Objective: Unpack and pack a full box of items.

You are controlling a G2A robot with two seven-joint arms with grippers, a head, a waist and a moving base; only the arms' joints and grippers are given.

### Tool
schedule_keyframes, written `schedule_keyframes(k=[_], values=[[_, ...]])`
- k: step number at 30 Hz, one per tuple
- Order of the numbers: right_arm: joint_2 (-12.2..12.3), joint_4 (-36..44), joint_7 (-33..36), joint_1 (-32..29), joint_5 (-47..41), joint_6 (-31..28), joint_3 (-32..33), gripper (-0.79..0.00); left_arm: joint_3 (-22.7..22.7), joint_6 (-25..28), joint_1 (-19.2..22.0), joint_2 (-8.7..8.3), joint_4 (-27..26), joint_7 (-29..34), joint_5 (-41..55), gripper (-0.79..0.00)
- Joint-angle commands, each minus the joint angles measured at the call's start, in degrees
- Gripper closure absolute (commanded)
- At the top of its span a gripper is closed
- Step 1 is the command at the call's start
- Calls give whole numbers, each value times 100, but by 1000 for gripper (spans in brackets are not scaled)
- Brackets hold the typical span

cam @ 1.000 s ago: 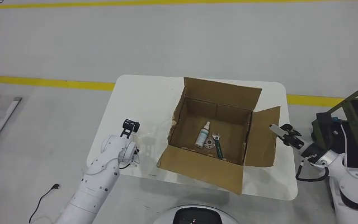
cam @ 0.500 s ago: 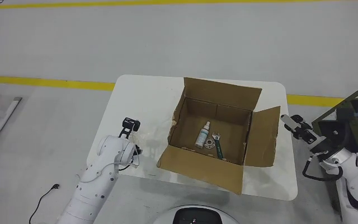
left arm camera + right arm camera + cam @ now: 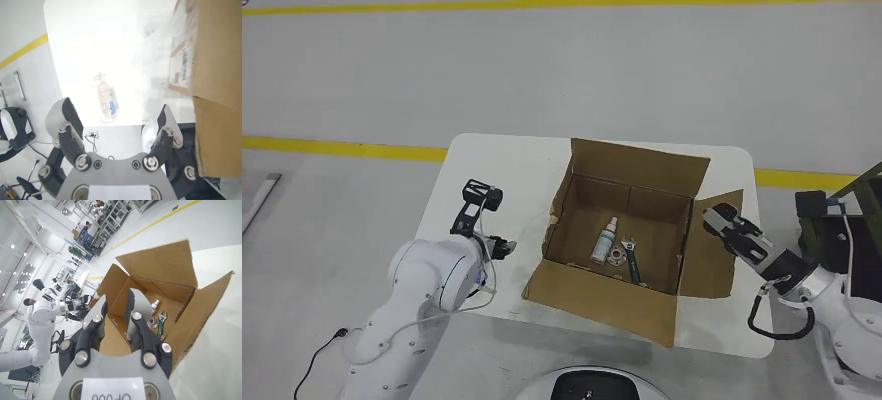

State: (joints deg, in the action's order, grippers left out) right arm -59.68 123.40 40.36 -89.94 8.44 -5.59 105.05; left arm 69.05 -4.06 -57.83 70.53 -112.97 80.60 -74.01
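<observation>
Over the front-left part of the white bench (image 3: 502,165), the left gripper (image 3: 116,105) hangs with its jaws spread wide and nothing between them. Beyond the jaws, a clear plastic bottle (image 3: 105,100) rests on the bench close to its front edge, left of the box. Whether the bottle lies flat or stands cannot be told.

The cardboard box (image 3: 627,195) sits just right of the middle of the bench with its flaps folded outward. On its floor lie a small white spray bottle (image 3: 605,240), a round metal flange (image 3: 619,254) just beside it, and a green-handled wrench (image 3: 633,262) against the flange's right side.

The right gripper (image 3: 118,294) is at the box's right flap (image 3: 712,250), near the bench's right edge. Its jaws are parted by a narrow gap in which cardboard shows. Whether they touch the flap cannot be told.
</observation>
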Motion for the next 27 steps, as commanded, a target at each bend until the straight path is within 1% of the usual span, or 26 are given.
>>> schedule_keyframes(k=[1, 7, 11, 13, 15, 18, 22, 27], values=[[-1, 8, -38, -16, 30, -2, -42, 0, 34, -33, 113, 22, -183, 1, 341, -785], [2, -73, -113, -131, 107, -32, -46, 0, 190, 57, 561, 73, -646, -42, 1509, -785], [2, -124, -122, -222, 113, -18, -85, 0, 122, 339, 869, 100, -666, -165, 2209, -785], [1, -134, -155, -259, 159, -23, -120, 0, -9, 474, 1010, 119, -475, -294, 2431, -785], [-1, -139, -193, -290, 203, -18, -152, 0, -264, 638, 1164, 133, -231, -371, 2262, -785], [-1, -138, -234, -323, 212, -7, -156, 0, -698, 740, 1346, 176, 231, -548, 2016, -785], [2, -154, -269, -368, 181, -19, -77, 0, -1073, 587, 1525, 243, 794, -634, 1974, -785], [6, -190, -276, -428, 151, -14, -6, 0, -1307, 499, 1624, 276, 1278, -552, 1759, -785]])
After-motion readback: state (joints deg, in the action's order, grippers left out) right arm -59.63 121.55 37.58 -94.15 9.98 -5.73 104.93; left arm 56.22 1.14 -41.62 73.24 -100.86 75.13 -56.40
